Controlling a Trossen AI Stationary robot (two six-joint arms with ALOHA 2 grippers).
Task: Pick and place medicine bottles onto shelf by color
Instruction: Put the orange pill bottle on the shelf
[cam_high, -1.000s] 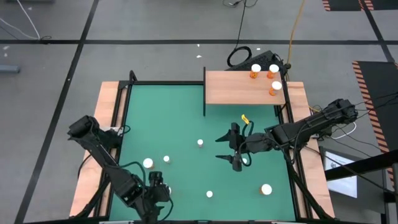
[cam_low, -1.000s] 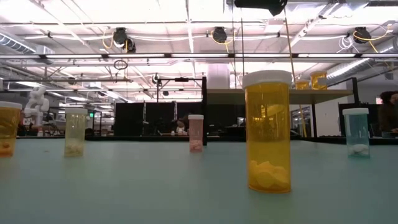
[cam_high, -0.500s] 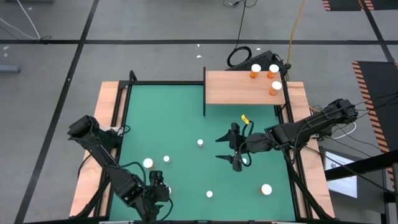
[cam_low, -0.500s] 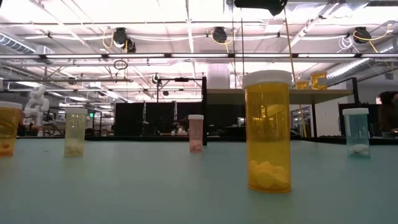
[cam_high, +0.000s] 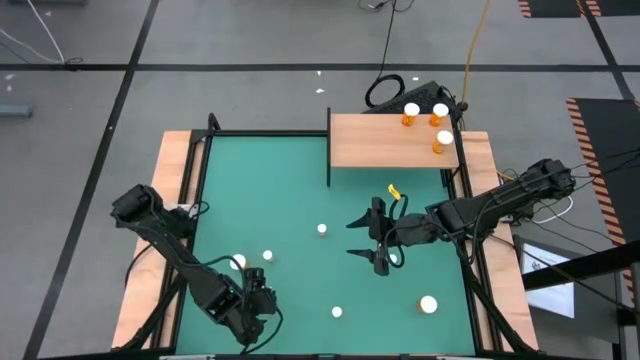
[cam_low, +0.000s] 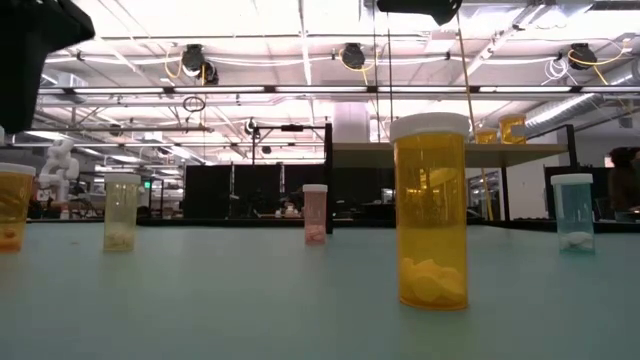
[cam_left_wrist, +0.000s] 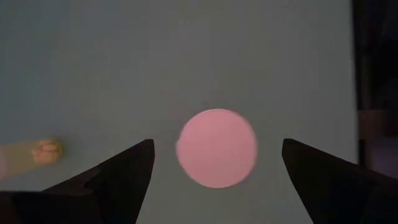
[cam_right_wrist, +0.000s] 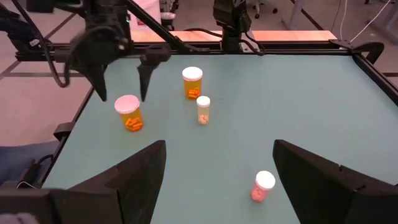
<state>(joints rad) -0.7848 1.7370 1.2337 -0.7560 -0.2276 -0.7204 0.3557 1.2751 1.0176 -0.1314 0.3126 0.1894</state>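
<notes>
My left gripper (cam_high: 262, 298) hangs open, pointing steeply down, over an upright orange medicine bottle (cam_right_wrist: 127, 112) near the mat's near left corner. Its fingers stand on either side of the bottle's round cap (cam_left_wrist: 217, 148), above it and clear of it. The gripper hides this bottle in the high view. Other capped bottles (cam_high: 268, 256) (cam_high: 322, 229) (cam_high: 337, 312) stand upright on the green mat. Three orange bottles (cam_high: 440, 114) stand on the wooden shelf (cam_high: 380, 142) at the far right. My right gripper (cam_high: 352, 238) waits open and empty above the mat's right half.
A small orange bottle (cam_low: 432, 210) stands close to the near edge, and a white-capped one (cam_high: 428, 303) stands at the near right. Wooden strips (cam_high: 172, 180) frame the mat. A black cable coil (cam_high: 385, 92) lies behind the shelf.
My left gripper has sunk toward the orange bottle at the near left and shifted slightly away from the near edge, still open. It now shows at the low view's top left corner. The bottles and my right arm have kept still.
</notes>
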